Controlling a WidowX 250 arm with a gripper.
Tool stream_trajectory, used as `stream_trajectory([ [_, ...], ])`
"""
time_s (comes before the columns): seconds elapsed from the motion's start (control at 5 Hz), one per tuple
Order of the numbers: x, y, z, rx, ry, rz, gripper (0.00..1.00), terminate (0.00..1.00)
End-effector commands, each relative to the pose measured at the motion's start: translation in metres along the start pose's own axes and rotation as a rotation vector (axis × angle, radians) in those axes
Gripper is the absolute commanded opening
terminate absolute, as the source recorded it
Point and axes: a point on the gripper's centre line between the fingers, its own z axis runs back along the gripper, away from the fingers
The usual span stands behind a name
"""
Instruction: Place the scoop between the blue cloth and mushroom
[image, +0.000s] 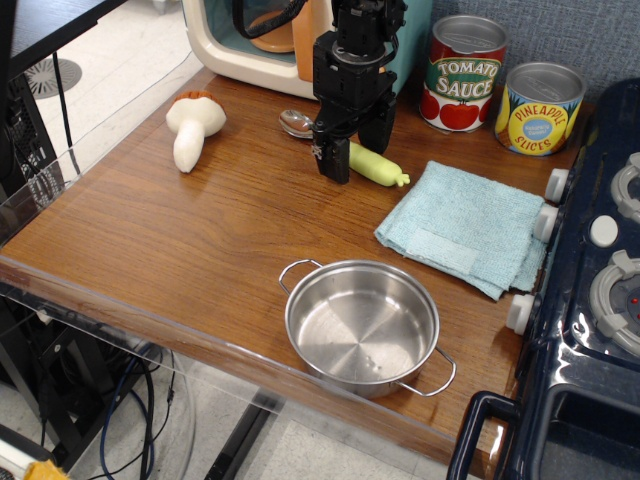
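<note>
The scoop lies on the wooden table with its silver bowl (296, 123) toward the left and its yellow-green handle (380, 167) toward the right. It rests between the mushroom (193, 127) at the left and the blue cloth (465, 226) at the right. My gripper (358, 152) is right over the middle of the scoop, open, one finger (334, 160) on the near side of the handle. The part of the handle under the gripper is hidden.
A steel two-handled pot (362, 325) stands near the front edge. A tomato sauce can (464, 73) and a pineapple can (538, 108) stand at the back right. A toy stove (600, 290) borders the right side, and a cream and teal appliance (250, 45) stands behind the gripper.
</note>
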Motion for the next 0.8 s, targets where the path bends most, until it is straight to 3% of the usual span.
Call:
stream_trajectory([
  [0.0, 0.001, 0.003, 0.097, -0.188, -0.048, 0.014, 1.0, 0.0],
  [0.2, 0.005, 0.016, 0.115, -0.183, -0.069, 0.011, 1.0, 0.0],
  [0.6, 0.005, 0.016, 0.115, -0.183, -0.069, 0.011, 1.0, 0.0],
])
